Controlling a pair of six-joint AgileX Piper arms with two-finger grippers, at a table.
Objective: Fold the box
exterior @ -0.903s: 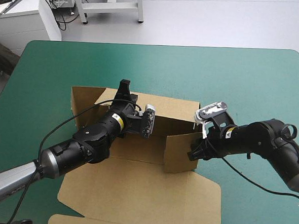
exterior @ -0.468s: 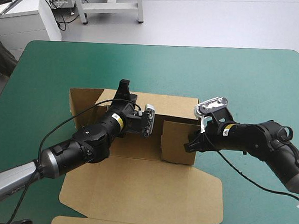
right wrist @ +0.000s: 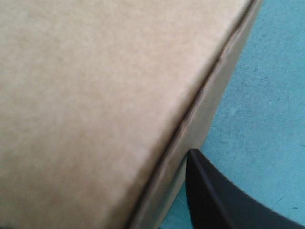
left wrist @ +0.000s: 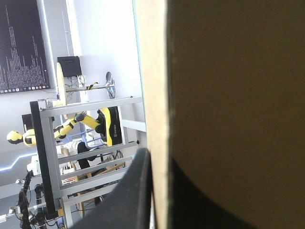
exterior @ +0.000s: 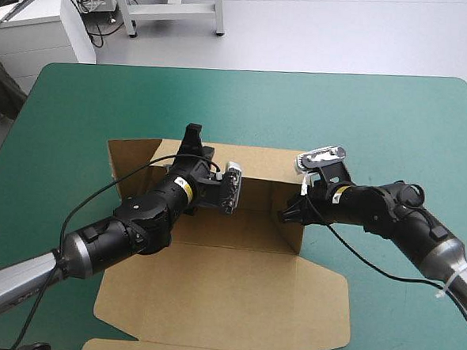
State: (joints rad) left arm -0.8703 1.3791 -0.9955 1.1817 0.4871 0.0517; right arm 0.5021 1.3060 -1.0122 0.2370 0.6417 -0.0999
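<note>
The brown box lies in the middle of the teal-green table with its broad lid panel flat toward the front edge. Its back wall stands raised. My left gripper pinches the top of that wall near the back left corner. In the left wrist view the board's edge runs between the black fingers. My right gripper holds the right side flap, which stands upright along the box's right side. In the right wrist view the board fills the left of the picture, with one finger beside it.
A small flap spreads at the box's back left corner. Bare teal-green cover stretches behind the box and to its right. The front flaps reach close to the table's front edge.
My right gripper has moved left toward the box's inside, swinging the right side flap from facing the front to standing edge-on. The left arm has held still.
</note>
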